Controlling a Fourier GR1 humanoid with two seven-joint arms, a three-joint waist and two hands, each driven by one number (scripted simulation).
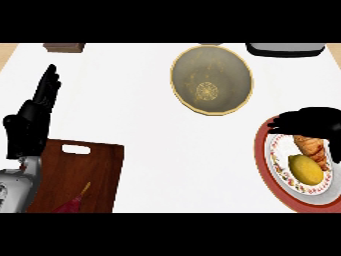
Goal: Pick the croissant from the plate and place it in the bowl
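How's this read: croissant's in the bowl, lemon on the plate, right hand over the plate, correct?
No. The head view shows the croissant on the plate beside the lemon, not in the bowl. The right hand is over the plate, as stated.

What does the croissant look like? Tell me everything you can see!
The croissant is golden-brown with darker ridged stripes, and it looks baked and flaky. It lies on the red-rimmed plate, right beside a yellow fruit. The right hand covers its far end.
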